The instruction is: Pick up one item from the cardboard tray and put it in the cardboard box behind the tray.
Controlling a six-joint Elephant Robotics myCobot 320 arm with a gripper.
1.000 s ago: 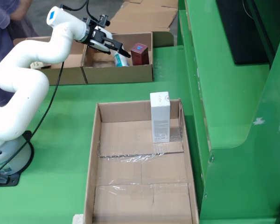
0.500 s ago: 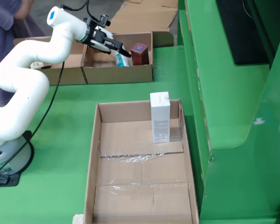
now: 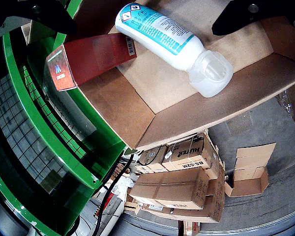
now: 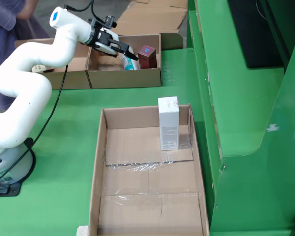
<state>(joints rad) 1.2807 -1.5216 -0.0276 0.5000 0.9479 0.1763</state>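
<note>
In the fixed view my gripper [image 4: 128, 52] hangs over the cardboard box [image 4: 125, 78] behind the tray. A white bottle with a teal label [image 4: 129, 64] lies inside that box beside a dark red carton [image 4: 147, 55]. In the wrist view the bottle [image 3: 167, 39] lies on the box floor [image 3: 162, 83] with its clear cap pointing right, and the red carton [image 3: 96, 59] is to its left. My gripper [image 3: 143, 27] is open, its black fingers [image 3: 39, 14] spread on both sides above the bottle, holding nothing. A white upright carton [image 4: 168, 123] stands in the long cardboard tray [image 4: 101, 162].
A second open cardboard box [image 4: 64, 73] adjoins the target box on the left. Flattened cardboard [image 4: 147, 19] lies behind. A green machine wall [image 4: 236, 98] runs along the right. A person [image 4: 14, 19] stands at upper left. Stacked cartons [image 3: 182, 182] show below in the wrist view.
</note>
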